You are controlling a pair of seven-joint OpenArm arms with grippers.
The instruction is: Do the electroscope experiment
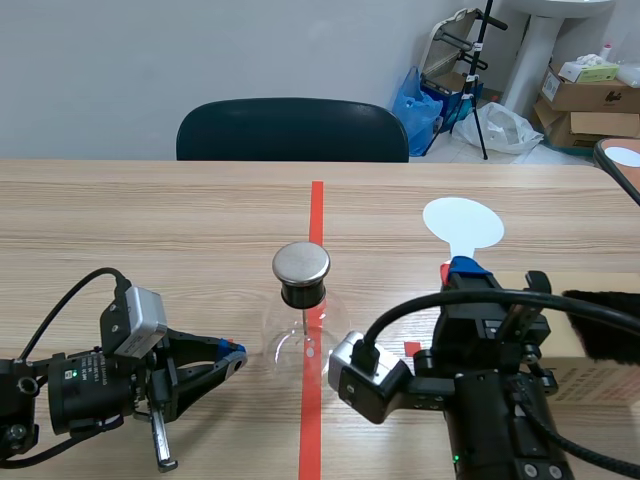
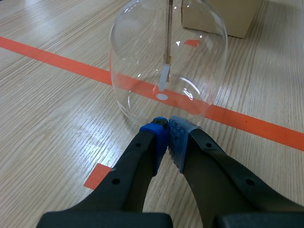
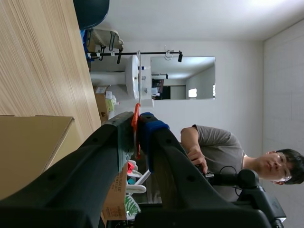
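Observation:
The electroscope is a clear glass flask [image 1: 298, 345] with a black neck and a round metal cap [image 1: 301, 264], standing on the red tape line. My left gripper [image 1: 236, 356] lies low on the table just left of the flask, shut on nothing. In the left wrist view its tips [image 2: 167, 129] nearly touch the flask [image 2: 142, 61], and the rod with its foil leaf [image 2: 164, 76] hangs inside. My right gripper [image 1: 456, 268] is raised right of the flask, shut on the thin red handle [image 3: 136, 127] of a white round paddle [image 1: 463, 222].
A cardboard box [image 1: 592, 375] with a black furry piece [image 1: 608, 325] on it stands at the right, behind the right arm. A dark chair [image 1: 292, 130] is pushed against the table's far edge. Boxes and bags [image 1: 590, 95] stand on the floor beyond.

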